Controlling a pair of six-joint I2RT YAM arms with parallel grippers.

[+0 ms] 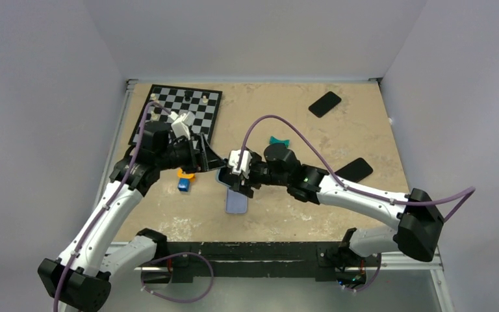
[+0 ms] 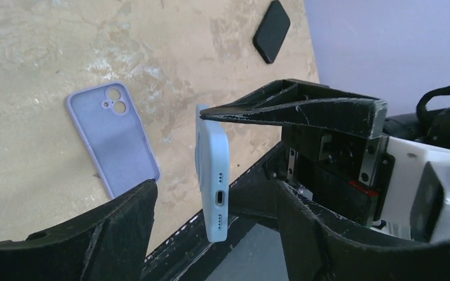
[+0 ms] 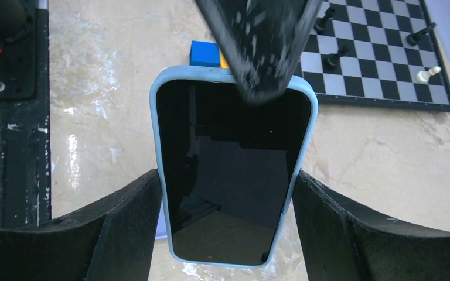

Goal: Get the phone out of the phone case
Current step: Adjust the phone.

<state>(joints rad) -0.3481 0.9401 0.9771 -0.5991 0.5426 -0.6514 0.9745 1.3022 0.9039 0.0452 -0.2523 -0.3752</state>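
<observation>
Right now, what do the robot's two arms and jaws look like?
Both the left arm and the right arm have white links with black joints. A purple cable loops along each. The jaws are black, tapered and rough-surfaced.

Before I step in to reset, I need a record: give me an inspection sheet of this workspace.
Surface: beige mottled table.
Job's things: phone inside light-blue case, held above the table.
Clutter: empty lavender case, far black phone, near black phone, chessboard with pieces, blue block, teal object.
Grippers: right gripper shut on the cased phone's sides; left gripper open around it.
Cables: purple cables loop above both arms.
Surroundings: plain pale walls.
</observation>
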